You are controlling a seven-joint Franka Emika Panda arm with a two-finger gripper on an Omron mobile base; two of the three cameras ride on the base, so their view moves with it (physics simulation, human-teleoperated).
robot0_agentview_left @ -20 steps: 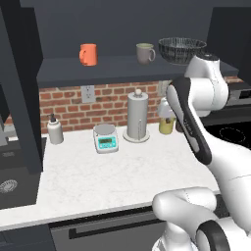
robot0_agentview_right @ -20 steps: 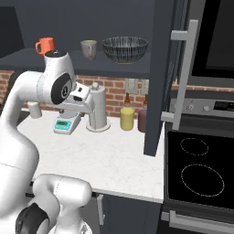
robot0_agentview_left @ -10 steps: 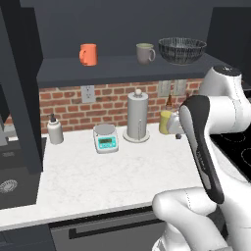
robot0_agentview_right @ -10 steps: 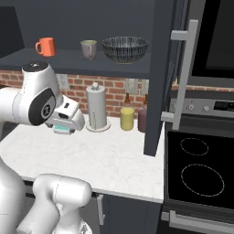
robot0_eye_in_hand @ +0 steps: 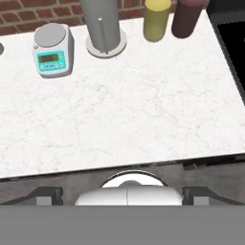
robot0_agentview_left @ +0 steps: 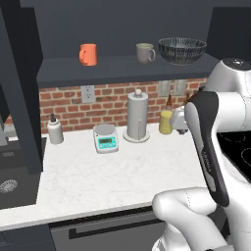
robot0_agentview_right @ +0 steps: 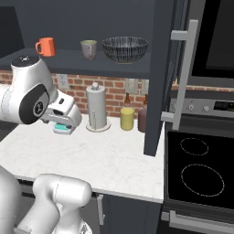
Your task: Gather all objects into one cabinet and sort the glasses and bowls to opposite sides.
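Note:
On the open cabinet shelf (robot0_agentview_left: 122,68) the bright orange mug (robot0_agentview_left: 88,54) stands at the left. The grey-beige mug (robot0_agentview_left: 145,53) is right of the middle, and the wide dark patterned bowl (robot0_agentview_left: 182,50) sits next to it on the right. The right base view shows the same row: orange mug (robot0_agentview_right: 45,46), grey mug (robot0_agentview_right: 88,49), bowl (robot0_agentview_right: 124,49). My gripper (robot0_eye_in_hand: 122,194) hangs well below the shelf over the counter's front edge. It is open, with its dark fingertips (robot0_eye_in_hand: 46,194) far apart and nothing between them. The hand (robot0_agentview_right: 64,116) hovers in front of the paper towel holder.
A kitchen scale (robot0_eye_in_hand: 52,56), a paper towel holder (robot0_eye_in_hand: 103,28), a yellow canister (robot0_eye_in_hand: 157,19) and a maroon canister (robot0_eye_in_hand: 189,16) line the brick wall. A soap bottle (robot0_agentview_left: 55,131) stands at the left. An open cabinet door (robot0_agentview_right: 162,77) juts out beside the stove (robot0_agentview_right: 196,169).
The arm has folded back from near the shelf, and the hand now sits lower and closer to the base over the counter. Mugs and bowl have not moved.

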